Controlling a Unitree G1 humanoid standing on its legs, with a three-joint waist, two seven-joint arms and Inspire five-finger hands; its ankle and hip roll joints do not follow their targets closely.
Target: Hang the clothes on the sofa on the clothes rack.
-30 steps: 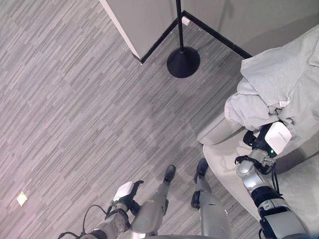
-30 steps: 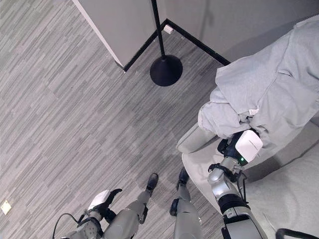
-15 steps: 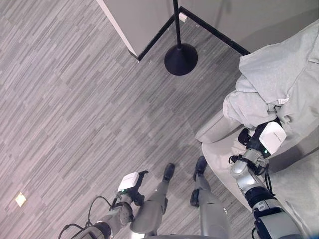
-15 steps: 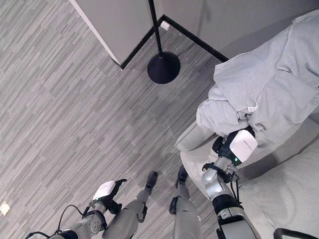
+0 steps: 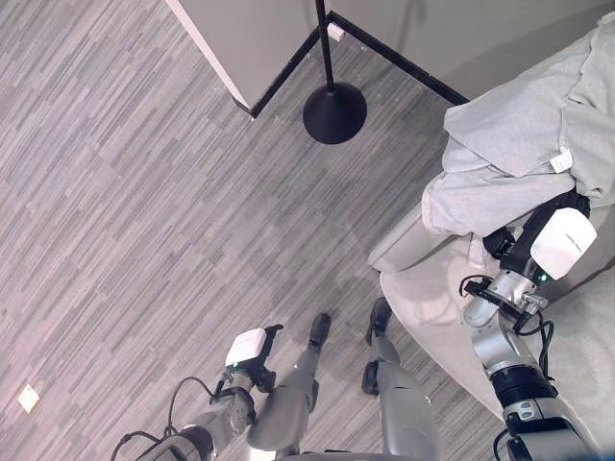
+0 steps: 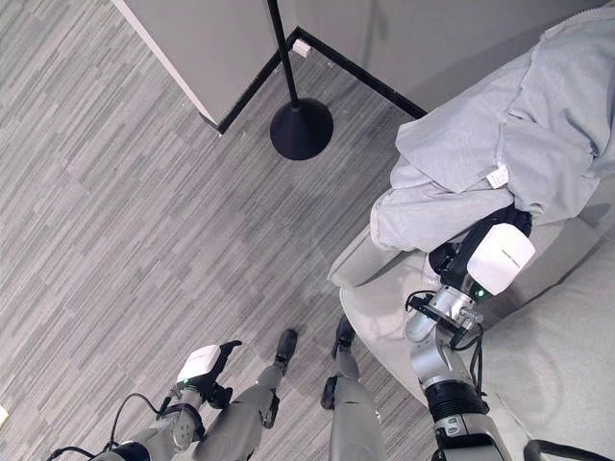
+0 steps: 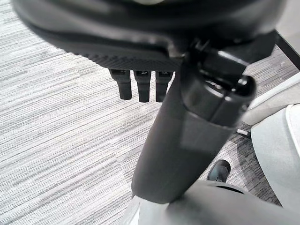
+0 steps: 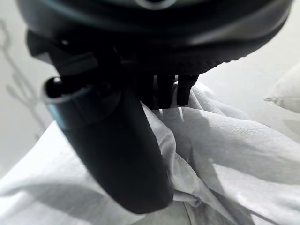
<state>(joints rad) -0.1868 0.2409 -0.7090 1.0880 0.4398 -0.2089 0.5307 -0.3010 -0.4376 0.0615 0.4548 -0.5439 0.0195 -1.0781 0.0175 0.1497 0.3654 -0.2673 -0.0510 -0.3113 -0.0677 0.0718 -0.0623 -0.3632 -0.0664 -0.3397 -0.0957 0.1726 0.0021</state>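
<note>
A light grey garment (image 5: 519,144) hangs bunched over the sofa's (image 5: 428,303) arm and back, a white label showing at its fold. My right hand (image 5: 524,240) is raised under the garment's lower edge; in the right wrist view its open fingers (image 8: 164,89) rest against the cloth (image 8: 225,154) with the thumb lying along it. The clothes rack stands by the wall corner, seen as a black round base (image 5: 334,112) with a thin black pole (image 5: 323,43). My left hand (image 5: 250,351) hangs low at my side, and its fingers (image 7: 140,84) point straight down over the floor, holding nothing.
Grey striped carpet runs between me and the rack. A wall corner with black skirting (image 5: 288,67) juts out just left of the rack's base. The pale sofa fills the right side. A small light patch (image 5: 27,397) lies on the floor at the lower left.
My right hand has risen and moved right, lifting the garment's lower fold with it. My left hand moved sideways slightly beside my leg. The camera has shifted a little.
</note>
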